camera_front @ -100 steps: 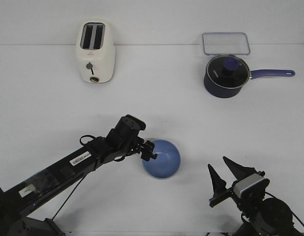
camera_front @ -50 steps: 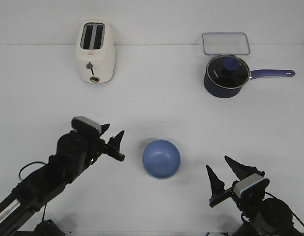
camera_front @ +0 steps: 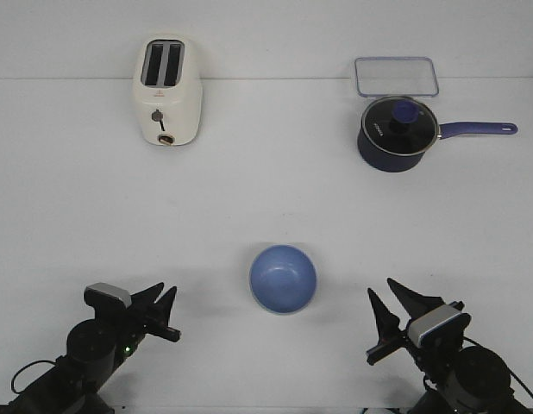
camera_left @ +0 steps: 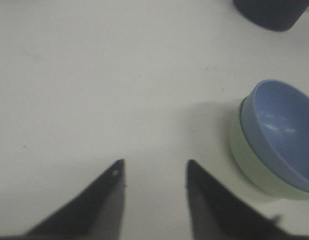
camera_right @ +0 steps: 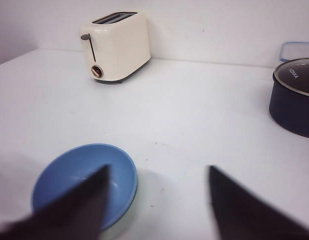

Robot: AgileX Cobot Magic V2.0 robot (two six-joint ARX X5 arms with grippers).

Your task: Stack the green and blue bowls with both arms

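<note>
A white table [camera_front: 266,190] runs back to a white wall, lit evenly. Near the front centre sits the blue bowl [camera_front: 283,278], nested upright inside the green bowl [camera_left: 254,167], which shows only as a pale rim and side beneath it in the left wrist view. Both open straight up; being round, they have no long axis. The left gripper [camera_front: 159,312] is low at the front left, empty, its fingers spread a little and pointing toward the bowls, well apart from them. The right gripper [camera_front: 396,315] is at the front right, also empty, its fingers spread wide, near the stack but not touching it. Bare tabletop lies all around the bowls, between each gripper and the stack, and across the middle of the table. Along the back stand a cream toaster [camera_front: 166,90] at left, and at right a dark pan [camera_front: 396,131] with a glass lid, its handle pointing right. Just behind the pan lies a clear container [camera_front: 396,76].
</note>
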